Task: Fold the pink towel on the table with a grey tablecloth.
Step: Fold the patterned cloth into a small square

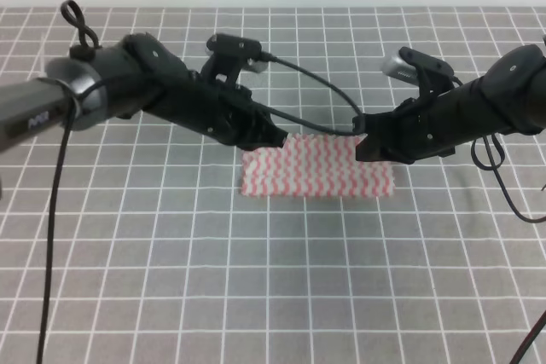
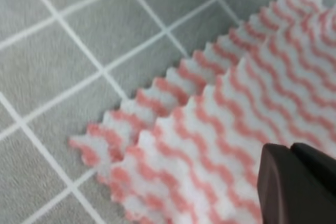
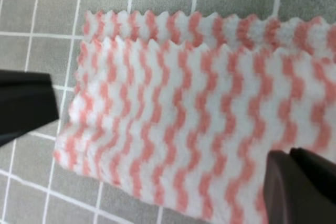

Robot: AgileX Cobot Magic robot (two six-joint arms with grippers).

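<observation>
The pink towel [image 1: 317, 168] lies folded in two layers on the table with a grey tablecloth [image 1: 171, 253], near the middle. Its zigzag edges sit slightly offset at the far side [image 3: 184, 30]. My left gripper [image 1: 275, 136] hovers at the towel's far left corner. The left wrist view shows just one dark finger [image 2: 296, 184] above the cloth [image 2: 210, 129], holding nothing. My right gripper [image 1: 365, 147] is at the far right corner. It is open, its fingers [image 3: 26, 103] spread wide over the towel with nothing held.
Black cables [image 1: 316, 83] hang from both arms above the table behind the towel. The gridded grey cloth extends all around the towel, with bare squares toward the front edge [image 1: 273, 313].
</observation>
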